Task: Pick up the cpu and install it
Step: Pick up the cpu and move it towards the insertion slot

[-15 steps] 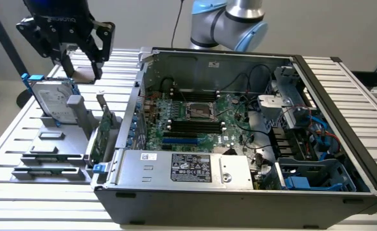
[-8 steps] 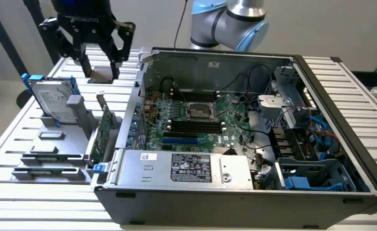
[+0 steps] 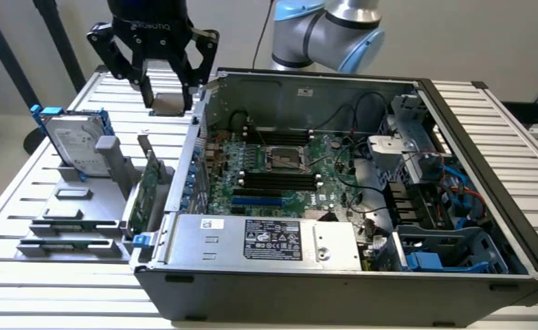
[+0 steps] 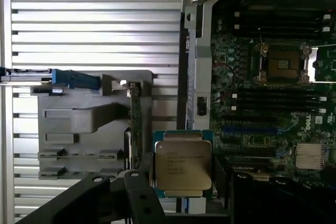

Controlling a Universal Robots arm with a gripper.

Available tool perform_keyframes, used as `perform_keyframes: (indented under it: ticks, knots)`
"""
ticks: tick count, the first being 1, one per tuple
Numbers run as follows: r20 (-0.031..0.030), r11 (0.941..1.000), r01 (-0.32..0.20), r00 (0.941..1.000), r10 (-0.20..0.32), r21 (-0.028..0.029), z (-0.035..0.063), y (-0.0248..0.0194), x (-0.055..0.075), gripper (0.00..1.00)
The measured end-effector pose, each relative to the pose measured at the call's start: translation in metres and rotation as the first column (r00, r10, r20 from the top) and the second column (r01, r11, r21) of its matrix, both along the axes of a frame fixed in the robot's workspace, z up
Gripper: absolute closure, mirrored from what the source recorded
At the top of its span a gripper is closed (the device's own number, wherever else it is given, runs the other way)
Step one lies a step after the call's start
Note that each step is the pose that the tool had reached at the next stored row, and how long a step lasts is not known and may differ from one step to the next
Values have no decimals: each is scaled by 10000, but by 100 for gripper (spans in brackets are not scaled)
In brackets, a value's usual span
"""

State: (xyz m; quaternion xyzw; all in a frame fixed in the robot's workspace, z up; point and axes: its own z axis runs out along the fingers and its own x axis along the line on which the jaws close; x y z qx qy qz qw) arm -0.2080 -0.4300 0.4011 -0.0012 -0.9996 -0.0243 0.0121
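The cpu (image 3: pixel 167 104), a thin square chip with a dull silver top plate, hangs in the air above the slatted table, just outside the open computer case's wall on the exterior view's left. My gripper (image 3: pixel 167 96) is shut on it, one black finger on each side. In the wrist view the cpu (image 4: pixel 182 167) shows its printed top plate and blue-green edge between the dark fingers (image 4: pixel 148 174). The empty processor socket (image 3: pixel 282 159) lies in the middle of the motherboard inside the case; the socket (image 4: pixel 281 64) also shows in the wrist view, well off to one side of the chip.
The case (image 3: pixel 488 206) lies open on the slatted table (image 3: pixel 30 289). A silver power supply (image 3: pixel 269 240) with a black label fills its near edge. On the exterior view's left, a grey holder (image 3: pixel 85 213) carries a hard drive (image 3: pixel 71 141) with blue rails and an upright green card (image 3: pixel 145 196).
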Motion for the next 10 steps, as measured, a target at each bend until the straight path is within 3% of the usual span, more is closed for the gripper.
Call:
perform_keyframes:
  ticks: [10]
  knots:
    - [1, 10000, 0, 10000, 0, 0, 0, 220, 281, 45]
